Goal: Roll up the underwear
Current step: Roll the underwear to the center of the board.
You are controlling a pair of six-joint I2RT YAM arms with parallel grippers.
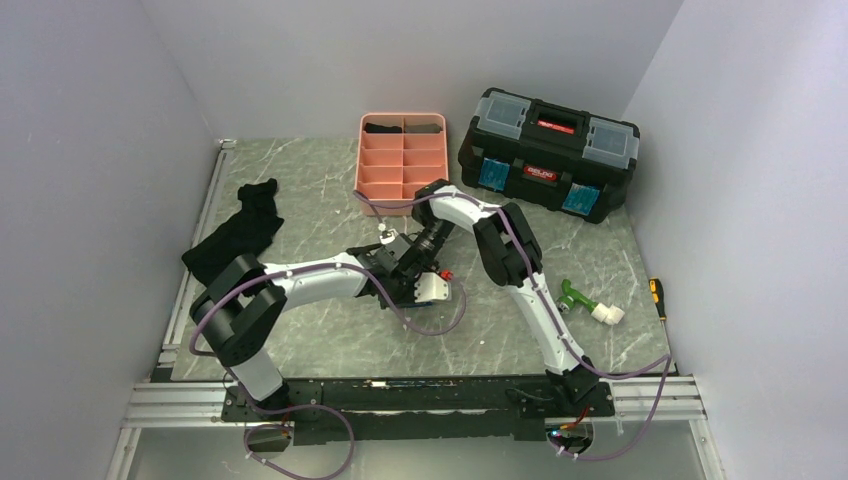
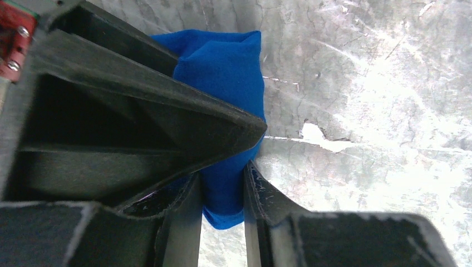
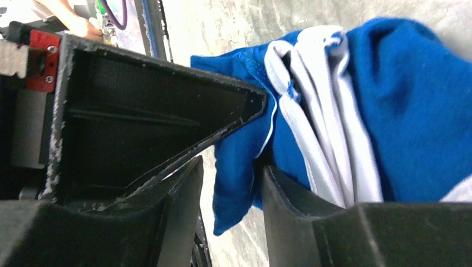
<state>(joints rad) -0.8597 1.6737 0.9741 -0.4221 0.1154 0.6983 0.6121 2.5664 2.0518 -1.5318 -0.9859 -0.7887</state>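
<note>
The underwear is bright-blue fabric with white bands, which show in the right wrist view. My left gripper is shut on a fold of it, and the fabric fills the gap between the fingers. My right gripper has a hanging flap of the underwear between its jaws; the flap touches the right finger, and a strip of table shows beside the left finger. In the top view both grippers meet at the table's middle, left and right, and hide the underwear.
A pink tray with black rolls in its back compartments stands behind the grippers. A black toolbox is at the back right. A black cloth lies at the left. A green-and-white object and a yellow-handled tool lie at the right.
</note>
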